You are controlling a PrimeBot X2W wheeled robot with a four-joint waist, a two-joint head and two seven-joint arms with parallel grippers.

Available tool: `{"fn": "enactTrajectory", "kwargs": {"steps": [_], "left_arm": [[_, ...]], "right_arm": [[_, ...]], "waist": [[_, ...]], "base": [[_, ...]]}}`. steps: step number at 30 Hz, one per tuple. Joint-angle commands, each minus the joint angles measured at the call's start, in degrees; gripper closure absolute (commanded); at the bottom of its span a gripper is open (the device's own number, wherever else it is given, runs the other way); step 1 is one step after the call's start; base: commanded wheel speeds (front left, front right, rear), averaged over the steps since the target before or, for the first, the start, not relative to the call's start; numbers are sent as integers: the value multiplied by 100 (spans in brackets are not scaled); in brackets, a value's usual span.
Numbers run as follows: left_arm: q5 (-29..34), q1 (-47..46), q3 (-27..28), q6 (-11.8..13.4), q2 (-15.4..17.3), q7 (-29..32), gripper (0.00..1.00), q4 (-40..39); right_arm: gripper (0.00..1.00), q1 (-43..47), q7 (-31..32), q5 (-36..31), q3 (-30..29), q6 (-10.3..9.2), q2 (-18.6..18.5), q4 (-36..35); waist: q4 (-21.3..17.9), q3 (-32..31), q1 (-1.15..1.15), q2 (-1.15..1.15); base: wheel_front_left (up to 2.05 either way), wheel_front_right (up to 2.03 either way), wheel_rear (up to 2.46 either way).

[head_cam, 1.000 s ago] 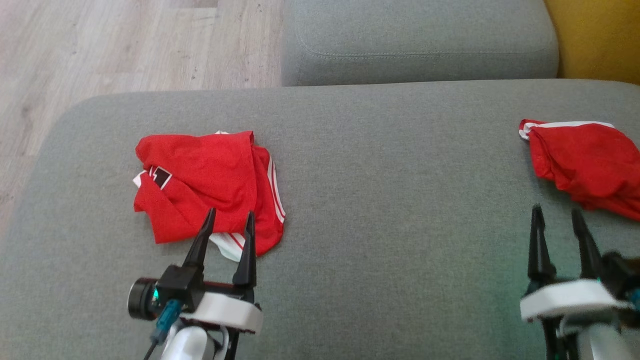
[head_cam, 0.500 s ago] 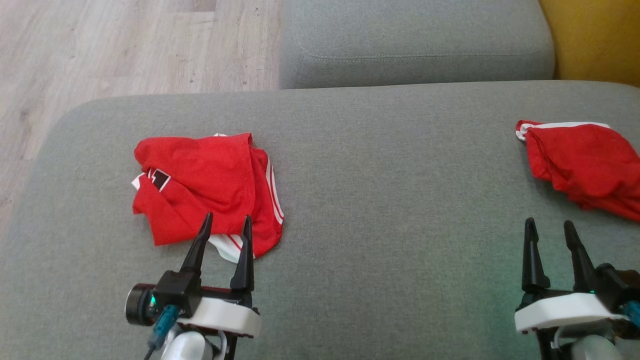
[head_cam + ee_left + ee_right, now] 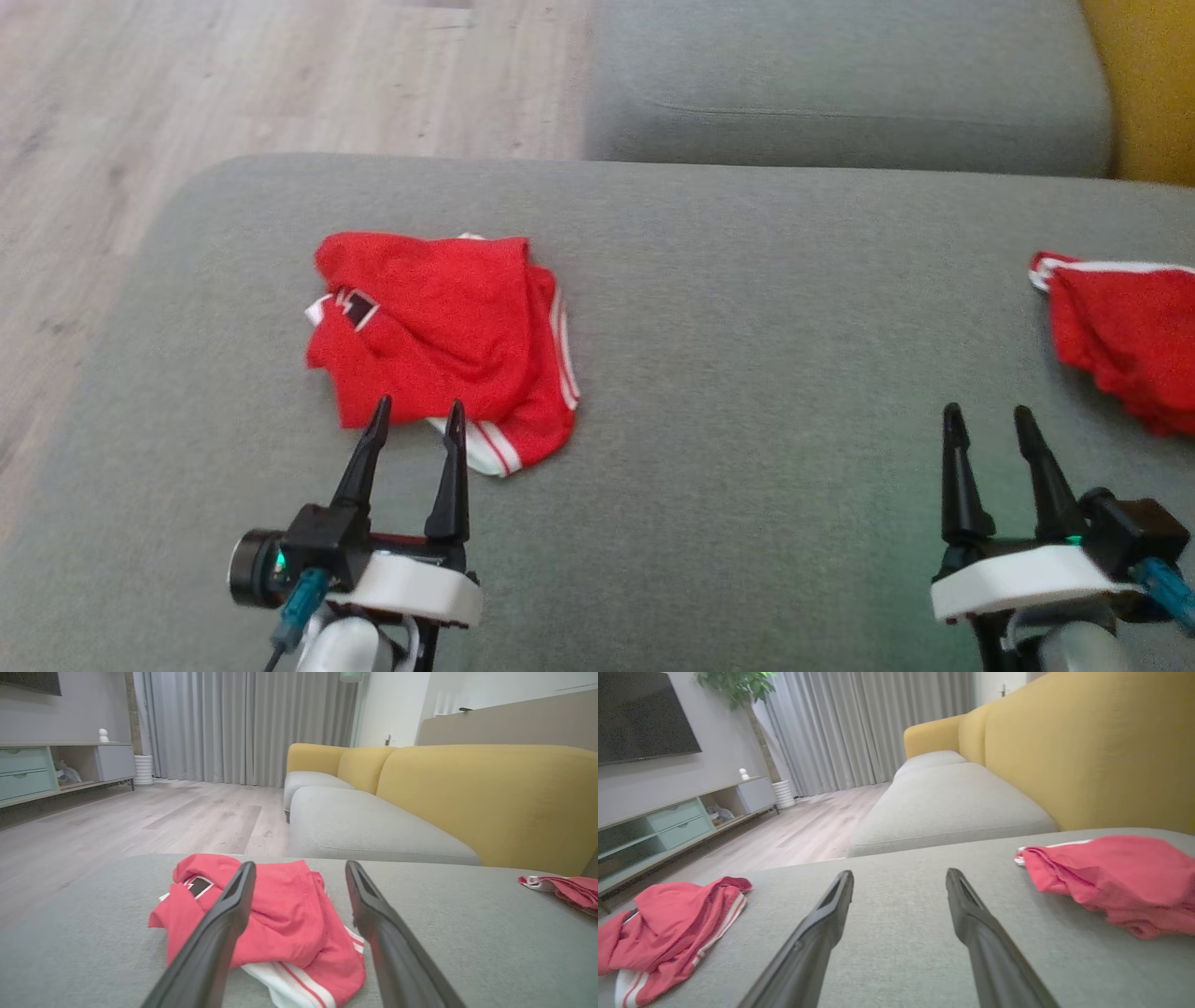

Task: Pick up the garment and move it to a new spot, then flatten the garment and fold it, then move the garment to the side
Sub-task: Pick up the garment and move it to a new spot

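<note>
Task item: crumpled red fabric garment w/ white stripes, bunched in a heap at left-centre of head view, lying on the wide grey woven seat cushion. A black-and-white patch shows on its upper-left fold; a white striped hem sticks out at its lower edge.

Left gripper sits at lower left of head view, long dark fingers pointing up-frame and spread wide, nothing btwn them. Its tips overlap the garment's lower edge; touching or just above, can't tell. In left wrist view the two fingers frame the heap, which lies just ahead of and below them.

Right gripper is at lower right of head view, fingers also spread wide and empty, over bare cushion, well apart from the heap.

Second red fabric garment w/ white trim lies at the right edge of head view, cut off by the frame, up-frame and to the right of the right gripper, not touching it.

Beyond: smaller grey seat cushion across top centre, yellow upholstered backrest in the top-right corner, pale wood-plank floor at upper left. Right wrist view bkgd: grey pleated curtains top centre, dark flat TV screen upper left, low cabinet w/ pale green drawers under it.
</note>
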Motion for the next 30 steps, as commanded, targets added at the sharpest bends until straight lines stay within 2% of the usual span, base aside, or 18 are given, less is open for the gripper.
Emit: {"fn": "enactTrajectory", "kwargs": {"steps": [1,9,16,25,28,30], "left_arm": [[44,-242,252,29,10,-55,0,-204],[133,-198,436,-11,10,-55,0,-190],[185,-144,535,-48,10,-55,0,-198],[298,-465,575,-182,87,-55,0,-96],[362,-924,471,-339,173,49,0,105],[460,-1561,260,-550,249,349,0,283]], "right_arm": [[0,-81,-78,53,253,-5,-36,-240],[0,-85,-78,181,568,-5,-36,-226],[0,-76,-78,259,772,-5,-36,-192],[0,-203,-78,243,863,-5,-36,-229],[0,-302,-78,223,832,-5,-36,-267],[0,-418,-79,202,797,-5,-36,-312]], "waist": [[267,-7,0,0],[828,-44,0,0],[1034,-63,0,0],[865,211,0,0],[730,394,0,0],[567,620,0,0]], "base": [[0,0,0],[0,0,0],[0,0,0],[0,0,0],[0,0,0],[0,0,0]]}}
